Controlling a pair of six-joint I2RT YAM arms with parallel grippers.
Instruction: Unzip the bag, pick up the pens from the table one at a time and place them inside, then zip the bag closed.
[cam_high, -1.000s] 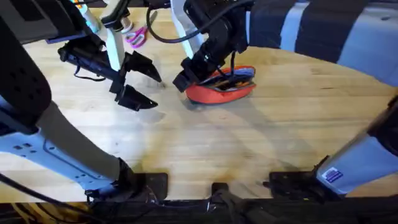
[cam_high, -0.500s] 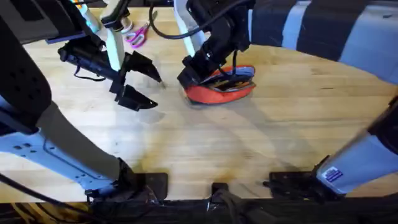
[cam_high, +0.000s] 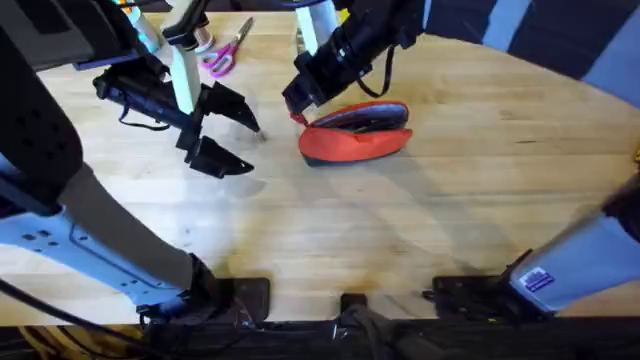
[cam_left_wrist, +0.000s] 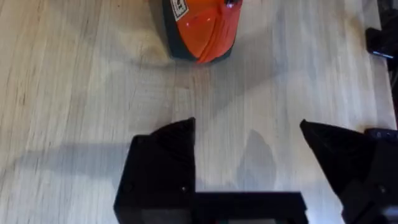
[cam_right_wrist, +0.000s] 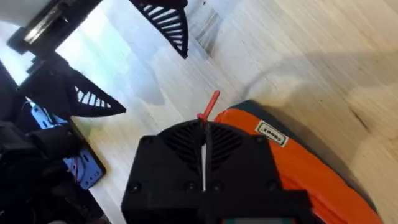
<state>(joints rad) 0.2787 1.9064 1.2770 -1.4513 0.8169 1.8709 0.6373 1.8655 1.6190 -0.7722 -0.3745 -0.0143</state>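
The red-orange bag (cam_high: 355, 132) lies on the table (cam_high: 400, 230) at centre back, with a dark slit along its top. My right gripper (cam_high: 297, 108) is at the bag's left end, shut on the red zipper pull (cam_right_wrist: 210, 106), which sticks out past its closed fingers (cam_right_wrist: 186, 140). The bag's orange side with a small label (cam_right_wrist: 298, 162) lies just beyond. My left gripper (cam_high: 235, 138) hovers open to the left of the bag, nothing between its fingers (cam_left_wrist: 161, 162); the bag's end (cam_left_wrist: 199, 31) is ahead of it. The pens are out of view.
Pink-handled scissors (cam_high: 222, 55) and small items lie at the back left edge of the table. The wide front and right parts of the tabletop are bare wood. The left arm's dark links cross the left side.
My right gripper has moved back at the bag's left end, taking the zipper pull with it. The bag's top is now uncovered. The left arm has stayed still.
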